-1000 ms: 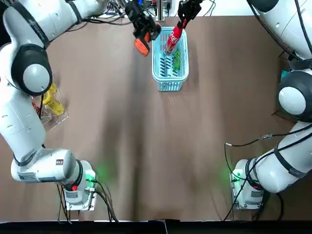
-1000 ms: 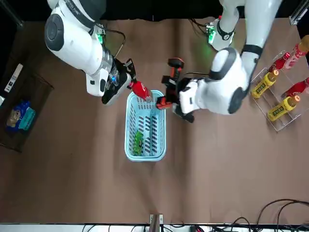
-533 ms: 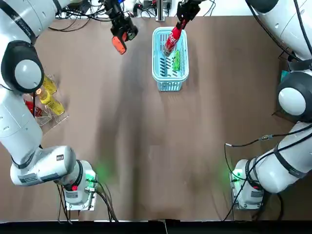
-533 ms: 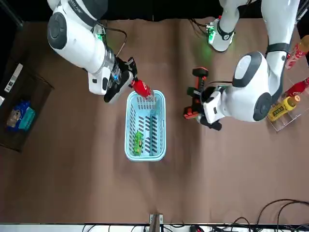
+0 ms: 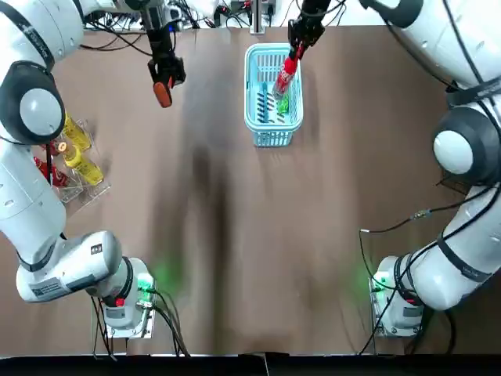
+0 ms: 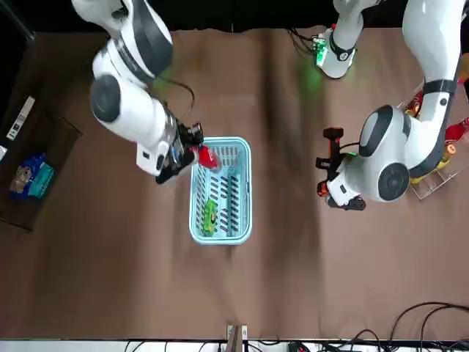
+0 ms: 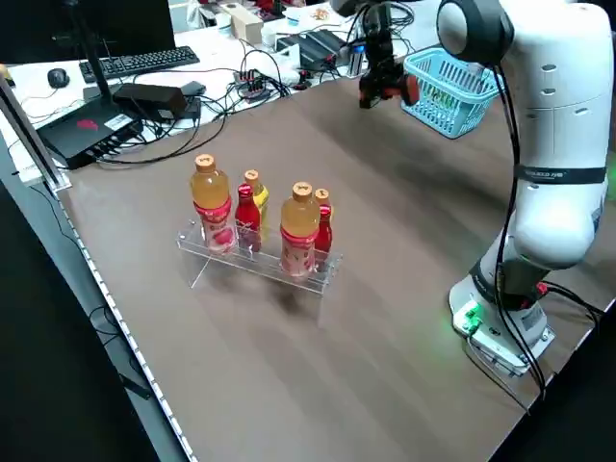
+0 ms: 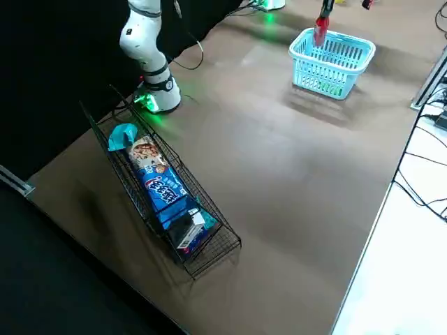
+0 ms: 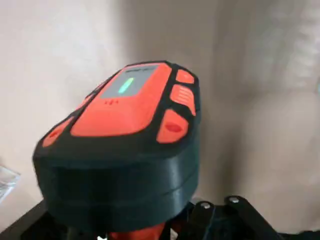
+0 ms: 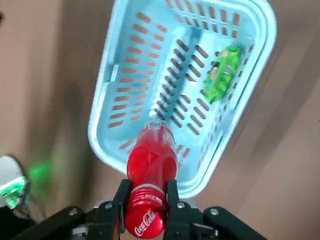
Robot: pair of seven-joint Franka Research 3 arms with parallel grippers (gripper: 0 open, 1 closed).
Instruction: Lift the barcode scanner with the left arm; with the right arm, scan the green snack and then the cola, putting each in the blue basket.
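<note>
The left arm has swung well clear of the blue basket (image 5: 248,86) toward the robot's left. The left gripper (image 5: 162,72) is clamped on the barcode scanner (image 5: 163,94), which is off the table. The right gripper (image 10: 147,195) has brought the cola (image 10: 150,160) over the basket, jaws closed on its cap end. Scanning appears complete; release remains. The green snack (image 10: 222,70) lies inside. The left fingers are hidden behind the scanner, and cola-to-floor contact cannot be determined.

Cased in glossy white from left arm (image 5: 27,196) to right arm (image 5: 462,270), with rounded grey joint caps (image 5: 41,110). Ringed in places with thin black bands (image 7: 553,175). Lit green at both bases (image 5: 395,305), trailing black cables (image 5: 166,329). Tipped in black at left gripper (image 5: 164,74) and right gripper (image 10: 146,195), pale screws (image 10: 180,205) at the finger mounts.
</note>
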